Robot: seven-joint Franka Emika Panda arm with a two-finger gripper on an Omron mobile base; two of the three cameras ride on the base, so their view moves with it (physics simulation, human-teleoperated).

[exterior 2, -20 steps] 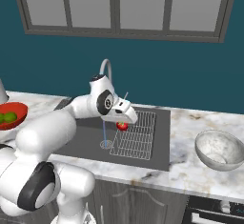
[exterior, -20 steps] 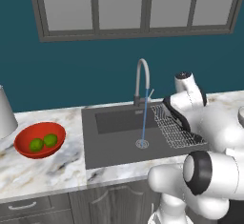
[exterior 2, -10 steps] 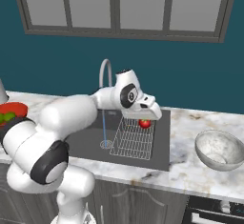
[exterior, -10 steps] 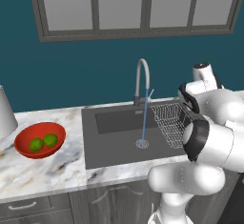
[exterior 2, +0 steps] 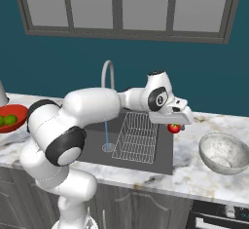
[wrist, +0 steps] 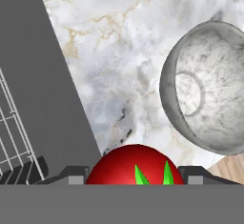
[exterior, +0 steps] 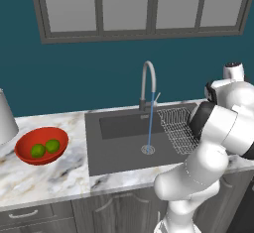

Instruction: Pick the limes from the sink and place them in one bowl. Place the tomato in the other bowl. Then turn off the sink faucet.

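Note:
My gripper is shut on the red tomato and holds it above the right edge of the dark sink. The hand view has the tomato between my fingertips, over marbled counter beside the sink wall. The pale grey bowl stands empty on the counter to the right, and its hollow lies ahead of the hand. Two limes rest in the red-orange bowl at far left. Water streams from the silver faucet.
A wire rack sits in the right half of the sink, near the drain. A pale object stands at the counter's far left. My white arm reaches across above the basin.
The arm has swung right with the tomato, from over the wire rack to the sink's right edge, closer to the grey bowl. The limes and bowls have not moved.

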